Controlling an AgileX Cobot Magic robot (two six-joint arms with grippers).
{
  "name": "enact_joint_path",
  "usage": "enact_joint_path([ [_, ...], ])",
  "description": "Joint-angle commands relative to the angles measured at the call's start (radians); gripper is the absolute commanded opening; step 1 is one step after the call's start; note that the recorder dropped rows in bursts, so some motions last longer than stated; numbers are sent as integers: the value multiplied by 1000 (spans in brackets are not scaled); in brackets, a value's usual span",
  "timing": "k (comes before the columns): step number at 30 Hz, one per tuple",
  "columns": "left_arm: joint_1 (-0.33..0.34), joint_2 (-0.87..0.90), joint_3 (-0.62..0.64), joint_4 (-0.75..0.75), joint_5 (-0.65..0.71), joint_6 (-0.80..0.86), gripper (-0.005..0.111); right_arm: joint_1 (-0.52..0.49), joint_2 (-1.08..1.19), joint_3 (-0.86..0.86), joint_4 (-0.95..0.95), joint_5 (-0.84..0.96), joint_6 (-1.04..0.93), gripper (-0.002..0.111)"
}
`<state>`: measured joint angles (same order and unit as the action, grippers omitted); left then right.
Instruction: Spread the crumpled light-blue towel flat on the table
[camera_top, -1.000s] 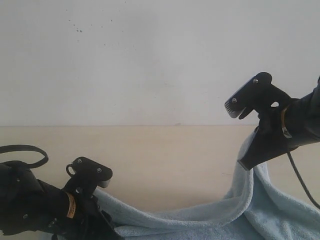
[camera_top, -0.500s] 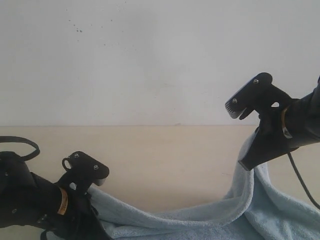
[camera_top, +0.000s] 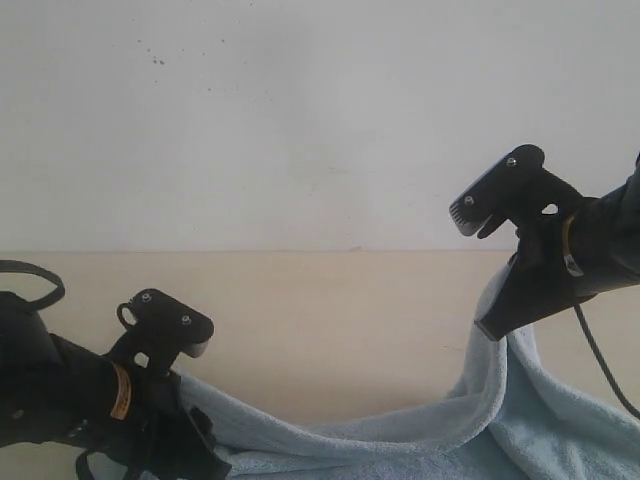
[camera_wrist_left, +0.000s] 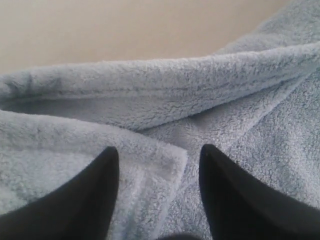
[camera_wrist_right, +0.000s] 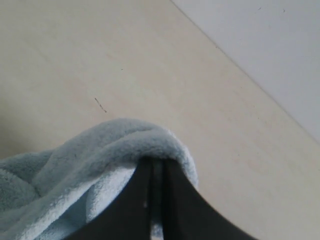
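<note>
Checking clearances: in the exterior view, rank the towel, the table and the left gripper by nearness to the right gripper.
1. The towel: pinched in the right gripper.
2. The table: bare surface beneath it.
3. The left gripper: far across, low left.

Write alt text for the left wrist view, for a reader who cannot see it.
The left gripper hangs open over the crumpled light-blue towel, a hemmed fold edge lying between its black jaws. Soft towel folds fill most of the view, with the beige table beyond.
</note>
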<state>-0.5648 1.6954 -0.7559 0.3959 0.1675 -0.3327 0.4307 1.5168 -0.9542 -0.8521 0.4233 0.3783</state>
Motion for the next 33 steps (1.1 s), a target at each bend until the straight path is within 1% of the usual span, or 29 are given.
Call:
enact_joint_path([
  [1, -4, 48, -6, -15, -64, -29, 42, -3, 1, -5, 4, -17, 4, 0],
  [11, -4, 108, -28, -15, -57, -30, 42, -3, 1, -5, 5, -31, 4, 0],
  [14, -4, 110, -28, -15, -44, -30, 39, -3, 1, -5, 5, -35, 11, 0],
  [18, -4, 113, -28, -15, -33, -37, 34, -3, 1, -5, 5, -38, 15, 0],
  [20, -4, 115, -28, -15, -25, -37, 29, -3, 1, -5, 8, -38, 15, 0],
  [26, -4, 115, -28, -15, -19, -37, 5, -3, 1, -5, 12, -30, 18, 0],
  [29, -4, 108, -28, -9, -18, -37, 4, -3, -4, -5, 12, -21, 26, 0],
  [33, -4, 50, -28, -9, 11, -37, 4, -3, -18, -5, 12, -16, 26, 0],
])
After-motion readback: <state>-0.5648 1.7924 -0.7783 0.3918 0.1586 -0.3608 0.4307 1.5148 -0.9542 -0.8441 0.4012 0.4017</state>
